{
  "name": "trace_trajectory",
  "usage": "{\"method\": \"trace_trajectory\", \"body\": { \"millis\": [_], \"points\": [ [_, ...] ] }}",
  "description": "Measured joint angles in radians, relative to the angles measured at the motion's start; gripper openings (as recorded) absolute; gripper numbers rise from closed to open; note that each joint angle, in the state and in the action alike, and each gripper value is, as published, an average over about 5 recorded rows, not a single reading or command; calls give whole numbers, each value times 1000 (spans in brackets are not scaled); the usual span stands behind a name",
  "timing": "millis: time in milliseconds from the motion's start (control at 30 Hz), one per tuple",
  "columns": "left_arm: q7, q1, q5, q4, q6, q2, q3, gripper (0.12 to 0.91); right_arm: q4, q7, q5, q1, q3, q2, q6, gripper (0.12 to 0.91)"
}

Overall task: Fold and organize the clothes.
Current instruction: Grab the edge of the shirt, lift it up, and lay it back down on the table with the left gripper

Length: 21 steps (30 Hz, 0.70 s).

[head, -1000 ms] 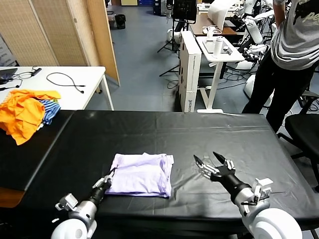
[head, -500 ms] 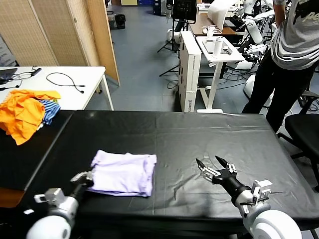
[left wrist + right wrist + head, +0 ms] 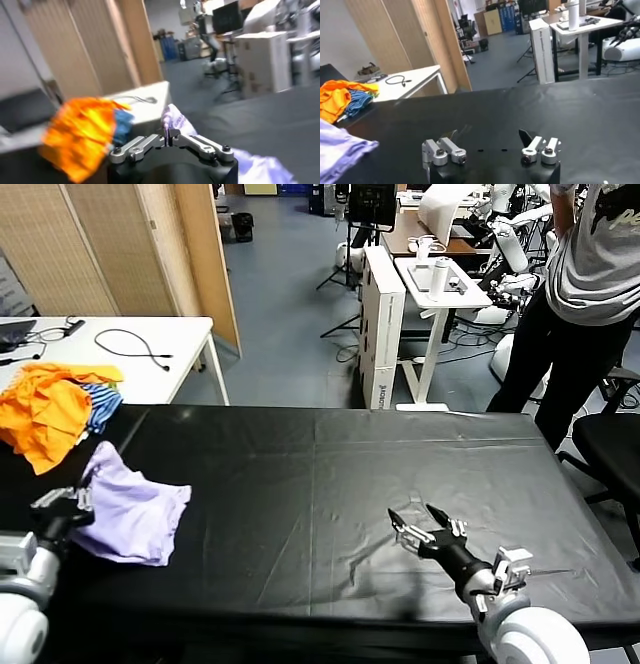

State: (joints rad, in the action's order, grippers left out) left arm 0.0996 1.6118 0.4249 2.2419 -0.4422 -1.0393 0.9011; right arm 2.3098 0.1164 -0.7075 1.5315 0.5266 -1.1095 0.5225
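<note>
The clothes, a pale lavender T-shirt point(image 3: 137, 516), are folded into a small bundle near the left end of the black table point(image 3: 330, 464). My left gripper point(image 3: 66, 504) is shut on the bundle's left edge, holding it partly lifted. In the left wrist view the closed fingertips pinch lavender fabric point(image 3: 174, 118) at the left gripper point(image 3: 169, 135). My right gripper point(image 3: 412, 515) hovers open and empty over bare table at the front right. The right wrist view shows that gripper point(image 3: 488, 136) with its fingers spread wide and the shirt point(image 3: 340, 145) far off.
A heap of bright orange garments point(image 3: 45, 414) with a blue-and-white striped one point(image 3: 100, 406) lies at the table's back left, close to the shirt. A white table with cables point(image 3: 150, 349) stands behind it. A person point(image 3: 590, 274) and a black chair point(image 3: 615, 444) are at the right.
My left gripper has carried the folded shirt from the front middle of the table to the left end, near the orange heap. The right gripper stayed open and sank slightly.
</note>
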Motion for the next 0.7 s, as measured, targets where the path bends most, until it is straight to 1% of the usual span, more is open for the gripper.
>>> {"method": "trace_trajectory", "body": {
  "millis": [67, 167, 267, 333, 500, 700],
  "points": [
    [22, -8, 18, 21, -17, -46, -65, 176, 1, 0, 7, 6, -2, -2, 0, 907],
    [61, -30, 74, 38, -40, -125, -169, 176, -1, 1, 19, 12, -11, -10, 1, 907],
    [84, -67, 106, 35, -47, -207, -270, 176, -4, 2, 27, 16, -20, -16, 3, 907],
    [86, -93, 99, 23, -45, -262, -335, 176, -7, 3, 29, 16, -25, -17, 7, 907],
    [71, -137, 48, -30, -27, -391, -480, 176, -25, 4, 29, 3, -37, -16, 14, 907],
    [58, -183, 37, -96, -25, -488, -592, 176, -55, -1, 34, -4, -56, -37, 16, 907]
  ]
}}
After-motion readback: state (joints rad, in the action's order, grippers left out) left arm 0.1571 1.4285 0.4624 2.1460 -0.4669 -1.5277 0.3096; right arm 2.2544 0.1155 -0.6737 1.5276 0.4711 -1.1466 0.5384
